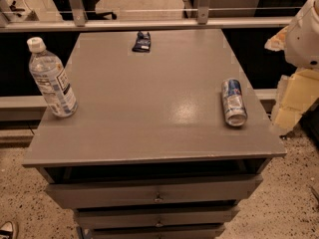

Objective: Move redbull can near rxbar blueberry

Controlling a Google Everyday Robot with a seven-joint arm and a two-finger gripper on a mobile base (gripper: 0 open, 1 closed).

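**Can down by the right edge, bar at the far edge**

The slim blue-and-silver metal redbull can [234, 102] lies on its side on my flat grey table top [149, 108]. It is close to the right edge, about midway between the far right and near right corners. Its length runs roughly along that edge, and one shiny silver end faces the near edge. The body shows blue and silver panels with a glossy sheen.

The small, crinkled, dark navy-blue rxbar blueberry wrapper [142, 41] lies flat at the middle of the far edge, well apart from the can.

A tall clear plastic water bottle with a white cap [51, 81] stands upright at the left edge. Grey drawers [154, 193] sit under the near edge.

My claw is partly in view. A white rounded housing of my arm [305, 31] shows, beyond the far right corner and off the table. The claw is open.
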